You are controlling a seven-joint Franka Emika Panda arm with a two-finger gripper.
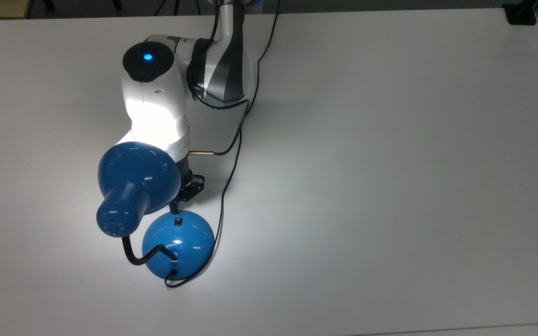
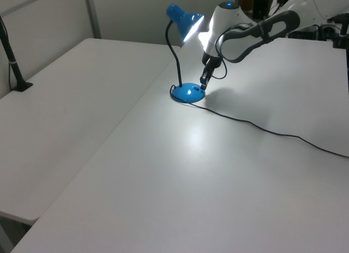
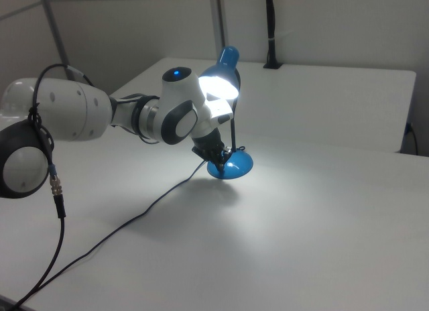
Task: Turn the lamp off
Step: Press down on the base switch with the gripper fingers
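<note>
The lamp (image 1: 175, 242) stands on the white counter (image 1: 390, 163), toward the top view's left, and it is lit — its blue shade (image 1: 133, 179) throws bright light onto the white arm (image 1: 157, 107) just behind it. The jaws (image 2: 203, 84) point down at the edge of the domed base (image 2: 187, 93), close by the small black switch (image 1: 178, 220); they are closed. A thin black cord (image 2: 272, 132) trails off across the counter — toward the left view's right.
</note>
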